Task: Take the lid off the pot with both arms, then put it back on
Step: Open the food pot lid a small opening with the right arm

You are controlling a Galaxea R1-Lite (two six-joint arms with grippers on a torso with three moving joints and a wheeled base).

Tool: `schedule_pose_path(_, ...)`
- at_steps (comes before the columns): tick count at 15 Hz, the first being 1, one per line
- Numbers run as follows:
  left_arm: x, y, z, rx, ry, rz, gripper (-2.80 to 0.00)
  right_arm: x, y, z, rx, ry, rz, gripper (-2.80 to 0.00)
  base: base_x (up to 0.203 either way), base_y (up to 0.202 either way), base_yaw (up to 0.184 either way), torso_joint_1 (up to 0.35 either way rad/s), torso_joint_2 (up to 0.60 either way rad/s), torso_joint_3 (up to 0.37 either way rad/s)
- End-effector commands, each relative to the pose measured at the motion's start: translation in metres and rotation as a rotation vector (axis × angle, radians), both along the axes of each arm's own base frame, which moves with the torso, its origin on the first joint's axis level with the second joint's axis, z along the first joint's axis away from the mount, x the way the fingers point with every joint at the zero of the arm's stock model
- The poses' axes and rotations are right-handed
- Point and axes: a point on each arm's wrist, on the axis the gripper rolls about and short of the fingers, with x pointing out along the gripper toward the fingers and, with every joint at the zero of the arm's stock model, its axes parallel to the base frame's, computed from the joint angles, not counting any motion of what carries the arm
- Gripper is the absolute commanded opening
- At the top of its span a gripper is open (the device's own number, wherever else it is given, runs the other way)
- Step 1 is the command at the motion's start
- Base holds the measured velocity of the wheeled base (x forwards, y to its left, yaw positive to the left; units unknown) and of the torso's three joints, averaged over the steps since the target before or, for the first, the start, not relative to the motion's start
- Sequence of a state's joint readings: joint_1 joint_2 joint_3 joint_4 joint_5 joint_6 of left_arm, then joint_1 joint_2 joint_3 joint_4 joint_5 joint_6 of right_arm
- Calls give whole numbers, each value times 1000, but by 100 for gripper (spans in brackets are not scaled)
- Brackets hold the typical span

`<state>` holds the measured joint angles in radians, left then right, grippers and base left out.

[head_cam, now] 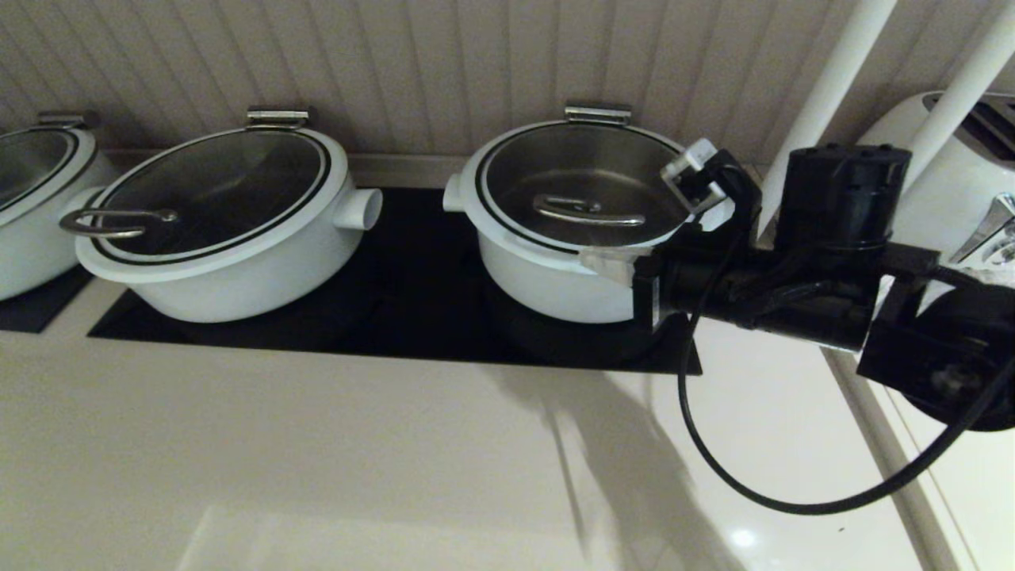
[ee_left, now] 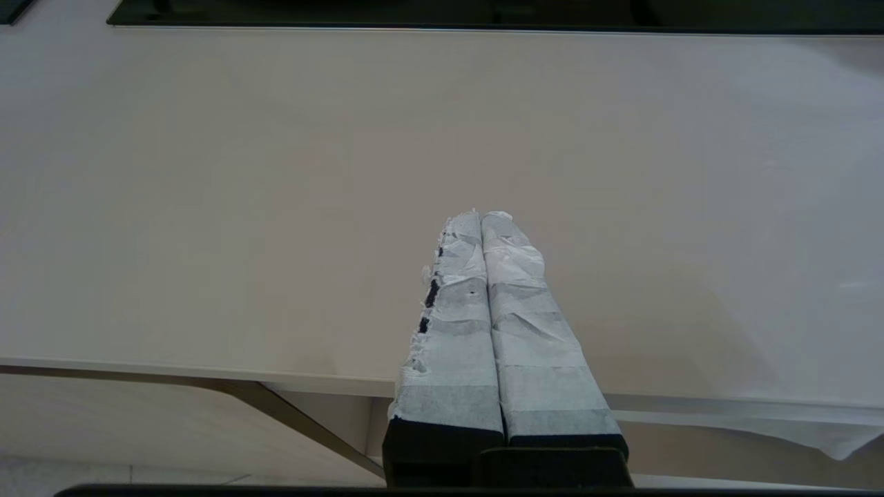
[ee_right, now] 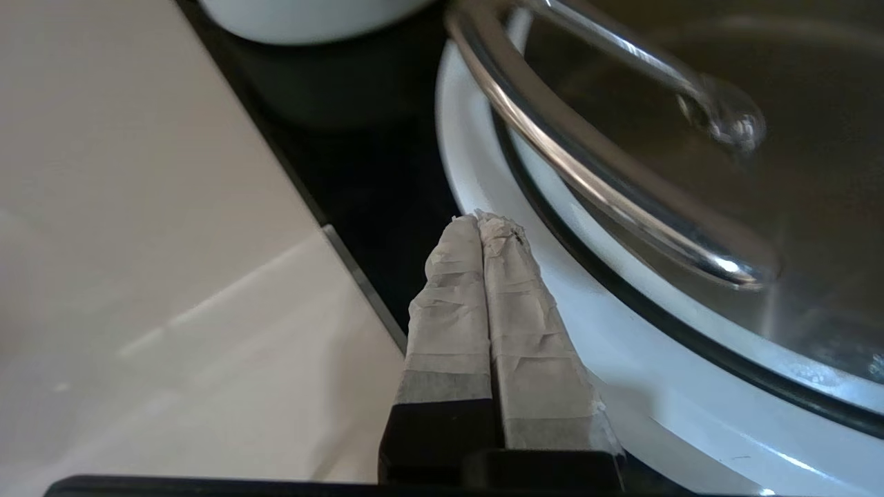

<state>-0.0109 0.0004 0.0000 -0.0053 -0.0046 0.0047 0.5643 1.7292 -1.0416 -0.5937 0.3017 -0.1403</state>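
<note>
At the pot [head_cam: 555, 277] rim | right end effector [ee_right: 480, 222] closed, empty | left end effector [ee_left: 483, 217] closed, empty

A kitchen — white pots [head_cam: 238, 230] on a black hob [head_cam: 412, 301], toaster [head_cam: 951, 182] beside.

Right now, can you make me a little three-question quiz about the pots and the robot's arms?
1. True or false: the lid sits on the pot.
2. The right gripper is: A) open, B) shut.
3. What does the left gripper hang over?

Key: 1 true. 2 B, shut beside the pot's white rim. 3 The bare counter.
</note>
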Motion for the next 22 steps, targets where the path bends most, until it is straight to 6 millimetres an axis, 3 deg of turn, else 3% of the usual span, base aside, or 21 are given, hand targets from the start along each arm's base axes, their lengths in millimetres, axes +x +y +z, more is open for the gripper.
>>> schedule_pose_path(1, 0, 0, 0, 0, -1, 0, -280, 8, 4, -5, 4, -13, -28, -280, 0, 0, 0, 0, 0, 0)
schedule_pose_path(4, 0, 0, 0, 0, -1, 0, -280, 18, 9, -6, 39, -71, -105, -280, 0, 0, 0, 0, 0, 0)
schedule_pose_path(10, 0, 0, 0, 0, -1, 0, -280, 24, 10, 11, 100, -102, -179, -280, 0, 0, 0, 0, 0, 0)
schedule_pose_path(22, 0, 0, 0, 2, -1, 0, -280, 22, 7, 34, 146, -164, -237, -280, 0, 0, 0, 0, 0, 0)
